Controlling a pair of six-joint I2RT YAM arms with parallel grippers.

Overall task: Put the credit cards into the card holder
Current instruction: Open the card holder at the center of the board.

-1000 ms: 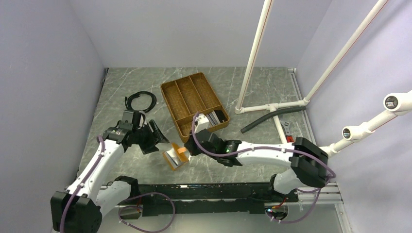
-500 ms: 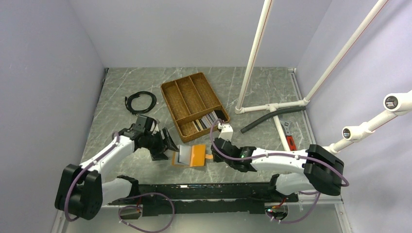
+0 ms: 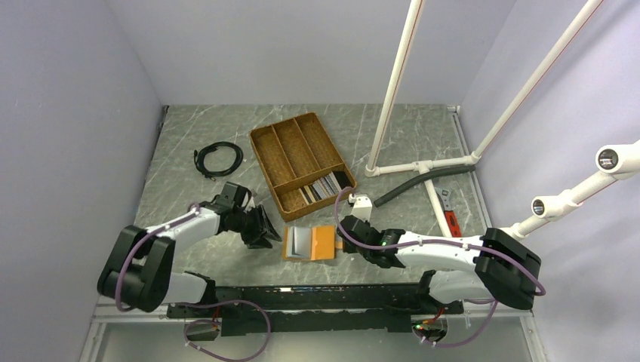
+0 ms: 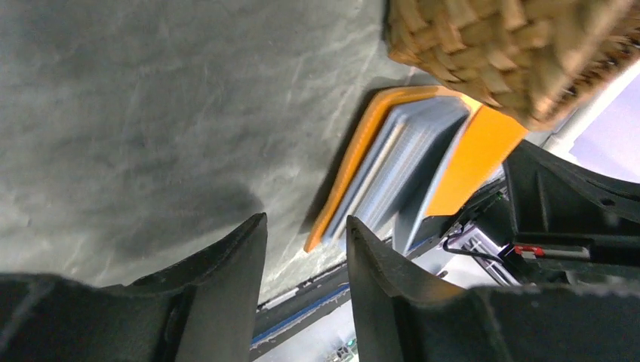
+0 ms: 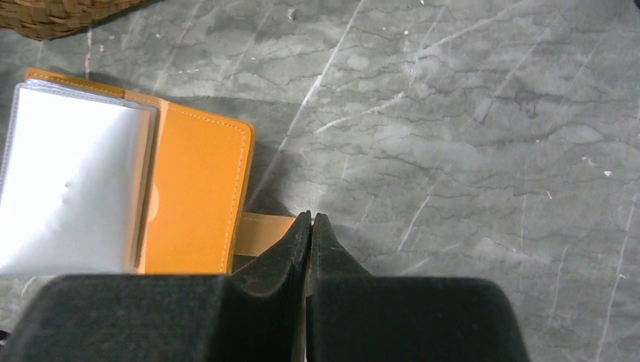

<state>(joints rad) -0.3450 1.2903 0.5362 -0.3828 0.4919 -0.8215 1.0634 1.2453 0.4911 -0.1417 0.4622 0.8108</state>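
Note:
The card holder (image 3: 309, 243) lies open and flat on the table, orange leather with pale lining, just in front of the wicker tray (image 3: 290, 147). My right gripper (image 3: 346, 240) is shut on its strap tab (image 5: 264, 232) at the holder's right edge; the holder's orange flap (image 5: 196, 196) shows in the right wrist view. My left gripper (image 3: 266, 230) is open and empty just left of the holder, with the holder's edge (image 4: 407, 166) beyond its fingertips. Several credit cards (image 3: 321, 188) stand in the tray's near compartment.
A coiled black cable (image 3: 219, 158) lies at the back left. A white pipe frame (image 3: 423, 162), a dark hose (image 3: 411, 185) and a red-handled tool (image 3: 450, 219) lie to the right. The tray's corner (image 4: 498, 53) is close above the holder.
The card holder has been drawn to the right and now lies flat and open. My right gripper moved right with the strap. My left gripper followed rightward, close to the holder's left edge.

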